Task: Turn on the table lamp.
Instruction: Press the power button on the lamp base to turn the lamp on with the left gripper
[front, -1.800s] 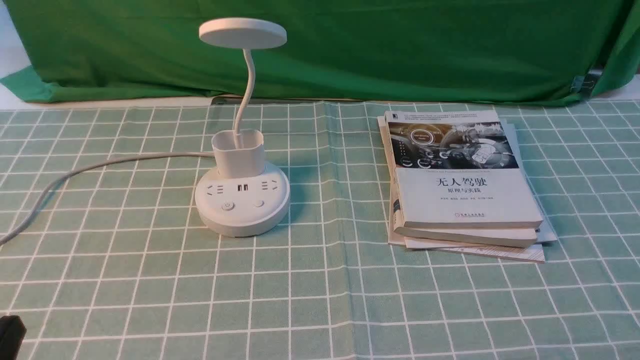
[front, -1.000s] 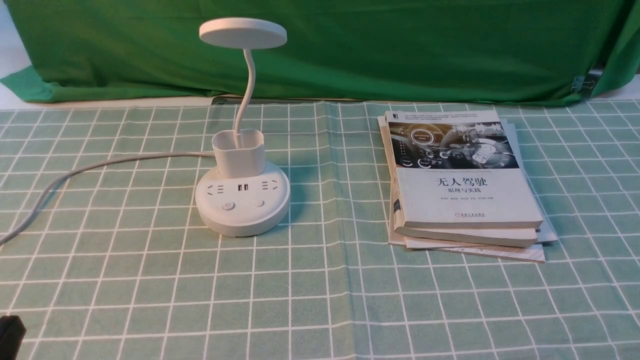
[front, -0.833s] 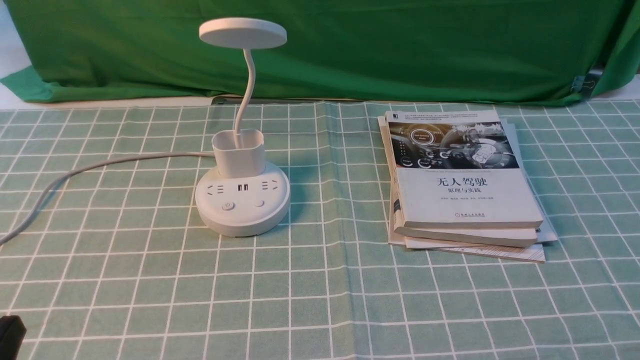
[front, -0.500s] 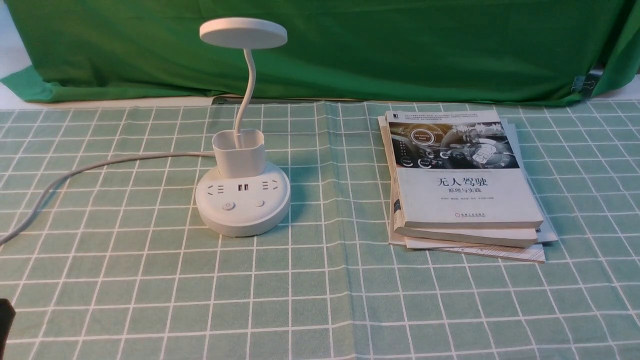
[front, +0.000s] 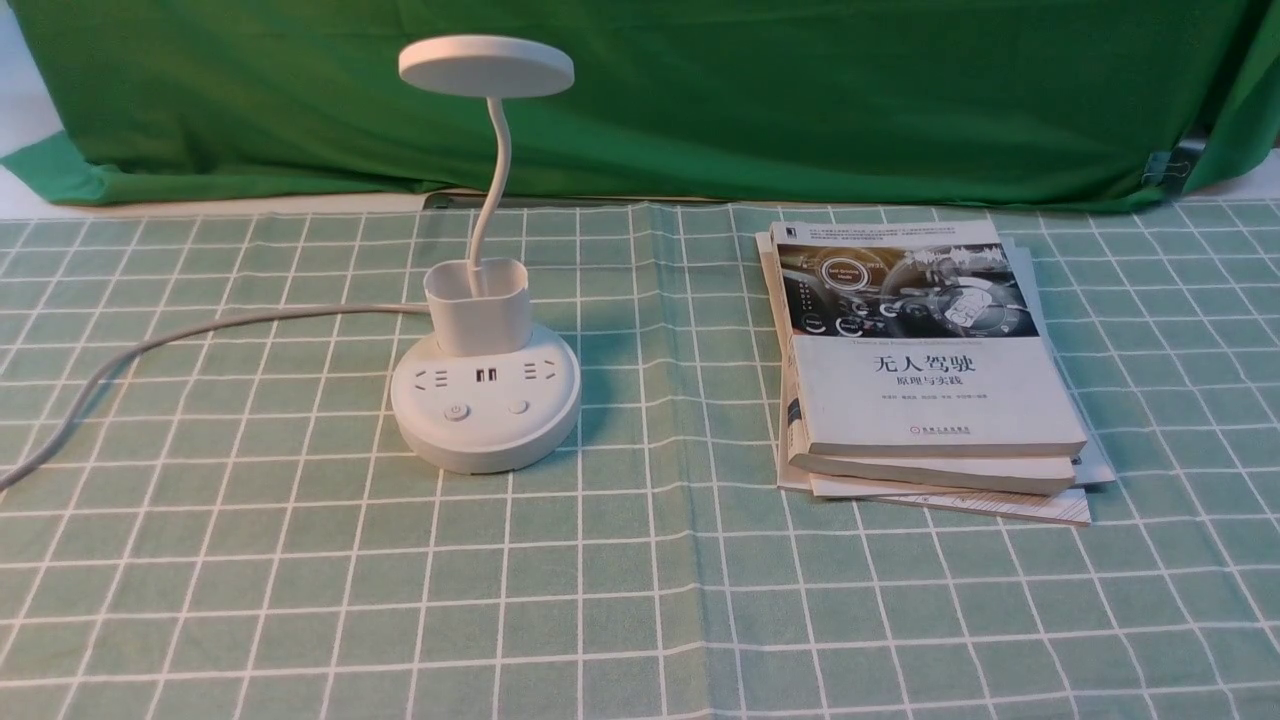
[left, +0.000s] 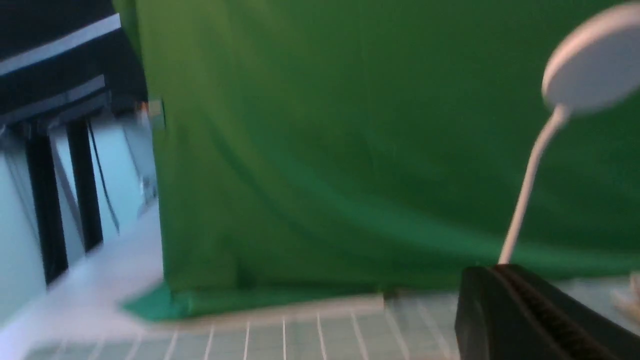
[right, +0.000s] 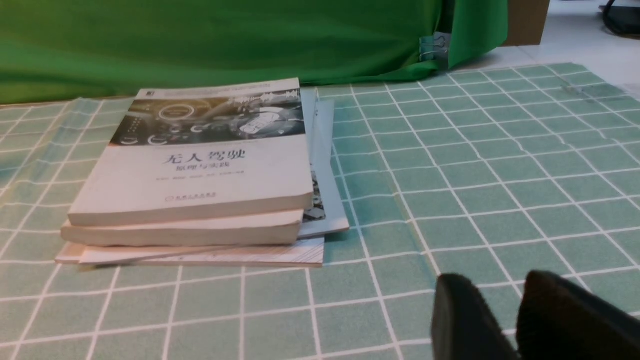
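Observation:
The white table lamp (front: 485, 425) stands left of centre on the checked cloth, its disc head (front: 486, 66) unlit on a bendy neck above a cup holder (front: 478, 305). Two buttons (front: 456, 411) sit on the front of its round base. Neither gripper shows in the front view. In the blurred left wrist view, my left gripper (left: 492, 271) is shut and empty, with the lamp's head (left: 595, 75) and neck (left: 525, 195) beyond it. My right gripper (right: 500, 289) is open with only cloth between its fingers, well short of the books.
A stack of books (front: 920, 370) lies right of the lamp, also seen as books (right: 200, 170) in the right wrist view. The lamp's white cord (front: 200, 335) runs off to the left. A green backdrop (front: 700, 100) hangs behind the table.
The black gripper part at the front view's bottom-left corner has slid out of the picture. Lamp and books have not moved; the lamp stays unlit.

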